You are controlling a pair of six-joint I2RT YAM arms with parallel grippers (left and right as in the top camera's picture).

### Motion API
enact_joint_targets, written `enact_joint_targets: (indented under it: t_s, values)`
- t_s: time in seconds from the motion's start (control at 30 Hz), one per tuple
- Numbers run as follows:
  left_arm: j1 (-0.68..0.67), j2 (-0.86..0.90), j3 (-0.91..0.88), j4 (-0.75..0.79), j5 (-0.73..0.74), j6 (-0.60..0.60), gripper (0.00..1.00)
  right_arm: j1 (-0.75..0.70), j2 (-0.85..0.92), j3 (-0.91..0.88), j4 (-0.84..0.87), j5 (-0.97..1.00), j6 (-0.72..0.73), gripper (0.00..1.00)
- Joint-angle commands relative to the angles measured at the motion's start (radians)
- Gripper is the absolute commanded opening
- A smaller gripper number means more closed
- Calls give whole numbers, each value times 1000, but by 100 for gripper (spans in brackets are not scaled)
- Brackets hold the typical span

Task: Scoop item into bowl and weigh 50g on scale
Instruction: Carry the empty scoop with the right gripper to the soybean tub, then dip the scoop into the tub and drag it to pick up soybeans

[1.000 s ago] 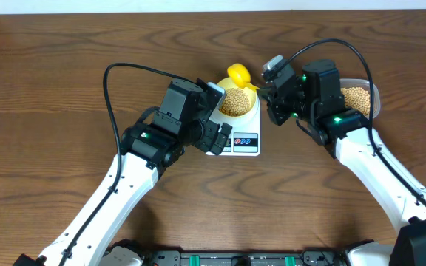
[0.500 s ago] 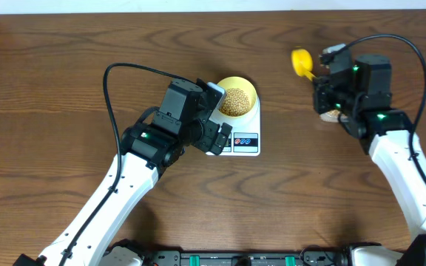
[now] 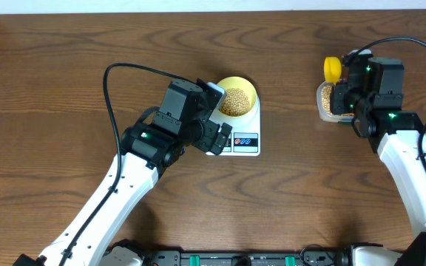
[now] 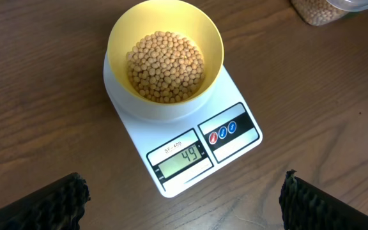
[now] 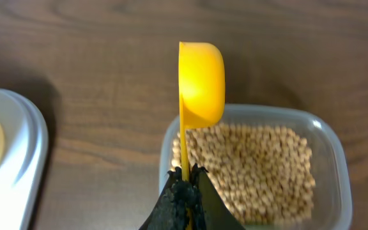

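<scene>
The left gripper (image 4: 183, 185) hovers on the near side of the scale (image 4: 232, 131), jaws spread wide and holding nothing, its camera looking down on the display. The scale sits flat on the desk (image 3: 65, 89) and reads 49. The bowl (image 4: 204, 29) stands centred on its platform, about half full of beans (image 4: 166, 67).

Well to the right of the scale, the right gripper (image 5: 185, 177) is clamped tight on the thin handle of the yellow scoop (image 5: 201, 83). The cup is turned on edge over the side of the clear tub (image 5: 334, 160) facing the scale. I cannot tell whether any beans are in the cup. The tub holds plenty more.

The reading looks just short of target, so overshoot is the main risk: a normal scoopful would carry the weight far past it. Only a few beans are wanted, tipped slowly. Beans may also roll off the scoop over the bare desk between tub and scale. The narrow pinch could let the handle twist. If the scoop or the left gripper touches the bowl, the reading would be false.
</scene>
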Motion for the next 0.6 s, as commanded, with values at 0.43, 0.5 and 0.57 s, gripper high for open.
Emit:
enact_joint_targets:
  t_s: [0.43,0.5,0.57]
  values:
    - [4,-1,3,1,-13,10,98,-7,20,10,-78,118,72,2]
    - [4,-1,3,1,-13,10,98,-7,28,10,-82,118,97,2]
    - [4,-1,3,1,-13,10,98,-7,29,10,-90,117,116,1]
